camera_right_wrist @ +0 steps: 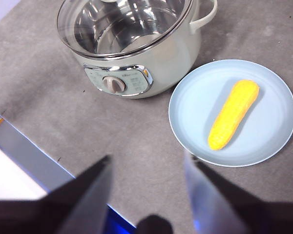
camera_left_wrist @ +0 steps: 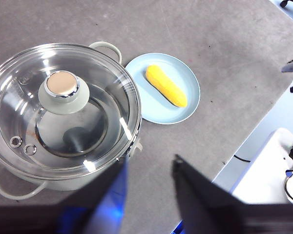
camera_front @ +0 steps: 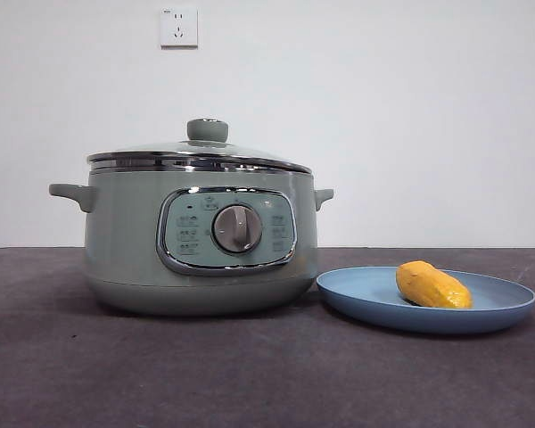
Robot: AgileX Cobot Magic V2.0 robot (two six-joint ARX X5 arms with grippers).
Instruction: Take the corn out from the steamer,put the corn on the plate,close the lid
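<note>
1. Front view: plate [camera_front: 428, 308] sits nearest on the worktop [camera_front: 250, 374], just beside the steamer [camera_front: 196, 250]. Corn [camera_front: 432, 285] lies on the plate. Lid [camera_front: 201, 156] is seated level on the steamer rim. Neither arm appears.
2. Left wrist view: left jaws [camera_left_wrist: 149, 190] are parted and empty, high above the worktop beside the steamer. Corn [camera_left_wrist: 166, 86] lies across the plate [camera_left_wrist: 185, 105].
3. Right wrist view: right jaws [camera_right_wrist: 149, 185] are parted, holding nothing, above bare worktop near the plate [camera_right_wrist: 278, 141].
4. Judgement: all three steps look complete. Keep both arms raised; nothing stands in the way, and a wall socket [camera_front: 178, 27] is well apart.
</note>
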